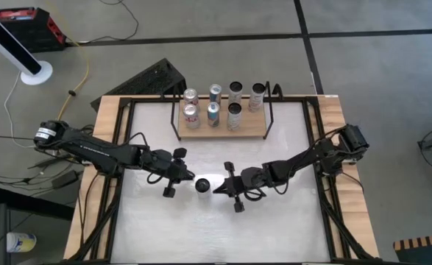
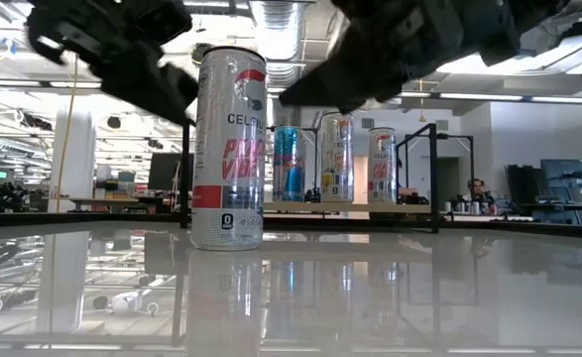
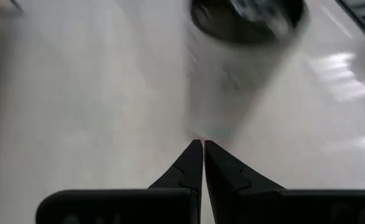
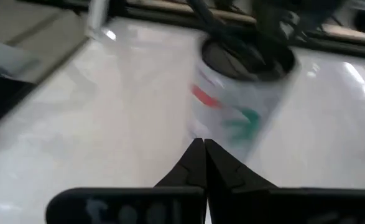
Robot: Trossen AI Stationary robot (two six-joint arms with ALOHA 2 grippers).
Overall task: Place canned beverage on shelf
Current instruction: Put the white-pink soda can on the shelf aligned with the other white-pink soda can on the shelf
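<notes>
- Can [image 1: 202, 184] stands upright on the white desk [image 1: 274, 228], mid-desk, well nearer than the shelf [image 1: 223, 126].
- My left hand [image 1: 187, 177] sits just left of the can, fingers pressed together, holding nothing.
- My right hand [image 1: 218, 188] sits just right of the can, fingers pressed together, also holding nothing.
- Contact between either fingertip and the can: cannot tell.
- Shelf at the far edge carries seven upright cans [image 1: 213, 103] in two rows.

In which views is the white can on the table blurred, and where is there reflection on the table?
Left wrist view: can smeared. Right wrist view: also smeared. Low view: can sharp, glossy tabletop mirrors ceiling lights and the can. High view: sharp, little glare.
</notes>
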